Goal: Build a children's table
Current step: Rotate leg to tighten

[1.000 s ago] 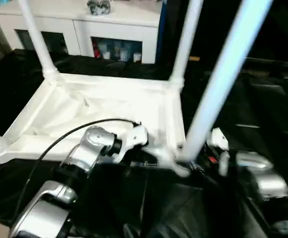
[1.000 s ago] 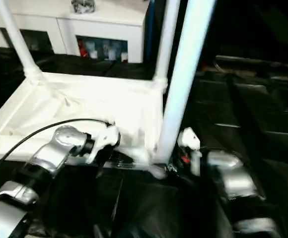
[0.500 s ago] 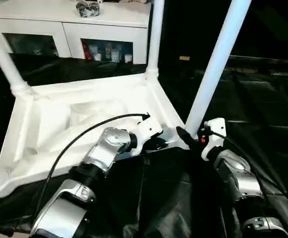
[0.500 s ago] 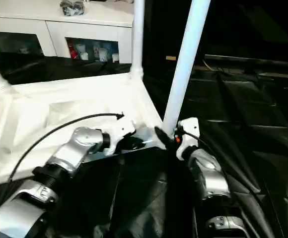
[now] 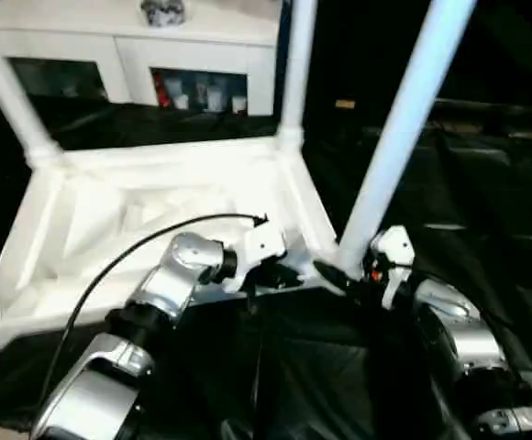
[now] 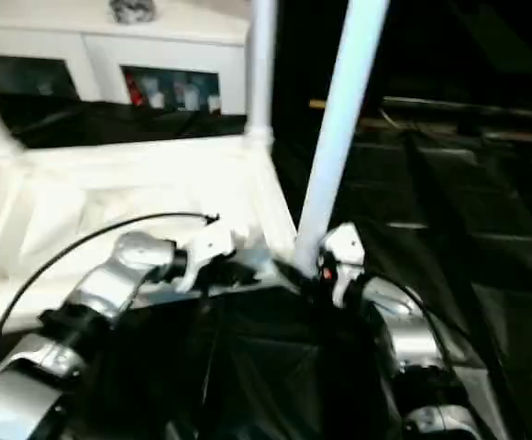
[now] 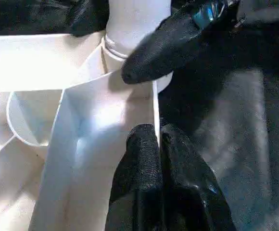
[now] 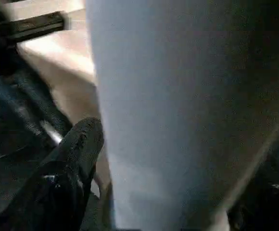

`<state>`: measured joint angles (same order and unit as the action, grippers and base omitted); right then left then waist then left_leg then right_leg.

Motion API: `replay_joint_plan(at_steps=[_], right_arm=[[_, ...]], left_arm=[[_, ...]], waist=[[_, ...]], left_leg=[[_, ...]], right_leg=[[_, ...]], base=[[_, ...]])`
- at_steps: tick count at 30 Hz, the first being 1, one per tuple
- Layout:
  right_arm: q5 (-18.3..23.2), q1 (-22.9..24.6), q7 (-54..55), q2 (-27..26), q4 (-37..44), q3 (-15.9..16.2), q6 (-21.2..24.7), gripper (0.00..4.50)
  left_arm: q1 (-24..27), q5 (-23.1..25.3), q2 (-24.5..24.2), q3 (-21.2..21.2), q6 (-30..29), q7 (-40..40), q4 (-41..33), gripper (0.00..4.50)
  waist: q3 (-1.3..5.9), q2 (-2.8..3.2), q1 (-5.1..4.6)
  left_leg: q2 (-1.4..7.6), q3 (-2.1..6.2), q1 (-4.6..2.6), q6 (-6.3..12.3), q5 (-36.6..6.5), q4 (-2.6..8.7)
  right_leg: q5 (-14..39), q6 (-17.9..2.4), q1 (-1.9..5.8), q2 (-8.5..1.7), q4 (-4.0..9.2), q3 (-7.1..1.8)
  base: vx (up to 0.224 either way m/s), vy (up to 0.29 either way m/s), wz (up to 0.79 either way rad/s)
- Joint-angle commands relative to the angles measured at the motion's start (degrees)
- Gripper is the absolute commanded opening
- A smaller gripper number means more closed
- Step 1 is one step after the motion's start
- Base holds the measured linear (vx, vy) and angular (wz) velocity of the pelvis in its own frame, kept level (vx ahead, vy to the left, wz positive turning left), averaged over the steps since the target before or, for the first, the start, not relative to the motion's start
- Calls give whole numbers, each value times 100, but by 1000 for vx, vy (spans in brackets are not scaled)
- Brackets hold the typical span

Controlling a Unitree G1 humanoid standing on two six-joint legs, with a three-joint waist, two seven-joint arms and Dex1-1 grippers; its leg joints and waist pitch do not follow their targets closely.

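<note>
Table (image 5: 156, 197) slightly rotated since before

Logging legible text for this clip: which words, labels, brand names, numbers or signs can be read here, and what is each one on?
No text can be read.
The children's table is plain white, legs included.
The items behind the cabinet glass doors are too blurred to read.
The red marks on the right gripper housing are too small to read.

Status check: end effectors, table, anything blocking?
Left end effector shut on tabletop rim by the near corner. Right end effector around near leg at its base. Tabletop upside down, three other legs standing. No obstruction seen.
</note>
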<state>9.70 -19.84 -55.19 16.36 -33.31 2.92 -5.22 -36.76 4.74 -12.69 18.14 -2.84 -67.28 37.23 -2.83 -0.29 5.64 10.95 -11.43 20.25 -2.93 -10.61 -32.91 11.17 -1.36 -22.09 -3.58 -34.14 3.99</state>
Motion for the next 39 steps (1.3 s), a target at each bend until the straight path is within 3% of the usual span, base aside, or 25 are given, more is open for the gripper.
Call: replay_joint_plan(at_steps=[1,4,8,11,15,19,20,24,25,27,29,31,34,36,39], right_arm=[[-28,142,-418,-66,16,388,130,321],[127,206,-1011,161,218,506,269,294],[372,296,-2157,614,606,759,612,265],[364,268,-2405,697,618,818,681,251],[358,238,-2635,753,607,907,794,248],[382,323,-2508,664,687,942,845,247],[435,398,-2383,611,766,918,923,247],[345,482,-1672,330,614,682,877,247],[315,479,-1485,256,545,623,862,247],[243,439,-925,44,314,449,843,247],[141,177,61,-367,-382,156,495,247],[74,12,469,-505,-781,68,315,247],[-38,-192,1168,-696,-1259,-50,139,247],[-193,-300,2073,-927,-1393,-181,173,247],[-293,-325,2331,-1187,-1342,-236,1,247]], left_arm=[[-102,-60,100,166,166,-126,-207,0],[-107,-87,-9,200,219,-392,-190,0],[-71,-226,-217,290,186,-947,-306,0],[-71,-251,-254,300,174,-1077,-308,0],[-42,-262,-335,324,106,-1241,-373,0],[-6,-216,-285,233,162,-927,-318,0],[-42,-192,-218,182,145,-681,-248,0],[-170,-103,21,18,58,49,-60,0],[-189,-90,64,-8,37,169,-41,0],[-240,-59,196,-72,-36,492,-9,0],[-330,-10,478,-157,-181,1061,86,0],[-359,11,583,-179,-243,1265,112,0],[-378,43,732,-198,-339,1514,111,0],[-377,123,829,-180,-386,1715,109,0],[-317,165,894,-120,-372,1697,60,0]], waist=[[316,-30,22],[308,-52,64],[325,-24,125],[330,-35,157],[326,-77,168],[327,-75,177],[328,-107,180],[293,-90,231],[268,-80,219],[265,-76,175],[255,-83,106],[260,-70,2],[254,-85,-96],[261,-88,-111],[282,-77,-132]], left_leg=[[324,122,-38,481,-1014,344],[320,119,-60,433,-1111,346],[339,124,-60,482,-1063,340],[335,128,-41,493,-943,333],[330,132,-37,455,-949,337],[329,131,-38,452,-877,333],[326,124,-40,457,-873,328],[321,119,-86,374,-1100,343],[318,122,-93,304,-1249,356],[313,174,-82,157,-1407,400],[300,205,-105,27,-1623,419],[293,228,-63,-10,-1682,430],[273,223,-85,44,-1778,419],[280,223,-56,103,-1648,429],[275,198,-61,144,-1580,416]], right_leg=[[885,-1336,241,-529,387,-304],[1111,-1287,236,-532,410,-306],[1027,-1277,230,-540,393,-312],[844,-1345,238,-540,367,-299],[1065,-1298,246,-553,379,-294],[1059,-1249,236,-548,378,-296],[1059,-1239,236,-543,378,-296],[1525,-1125,192,-555,446,-301],[1881,-1043,169,-573,496,-311],[2354,-912,194,-592,531,-292],[2798,-779,173,-614,585,-274],[2859,-738,193,-614,586,-253],[2850,-762,166,-607,618,-250],[2628,-796,167,-601,589,-268],[2283,-872,159,-594,564,-287]], base=[[0,0,0],[0,0,0],[0,0,0],[0,0,0],[0,0,0],[0,0,0],[0,0,0],[0,0,0],[0,0,0],[0,0,0],[0,0,0],[0,0,0],[0,0,0],[0,0,0],[0,0,0]])
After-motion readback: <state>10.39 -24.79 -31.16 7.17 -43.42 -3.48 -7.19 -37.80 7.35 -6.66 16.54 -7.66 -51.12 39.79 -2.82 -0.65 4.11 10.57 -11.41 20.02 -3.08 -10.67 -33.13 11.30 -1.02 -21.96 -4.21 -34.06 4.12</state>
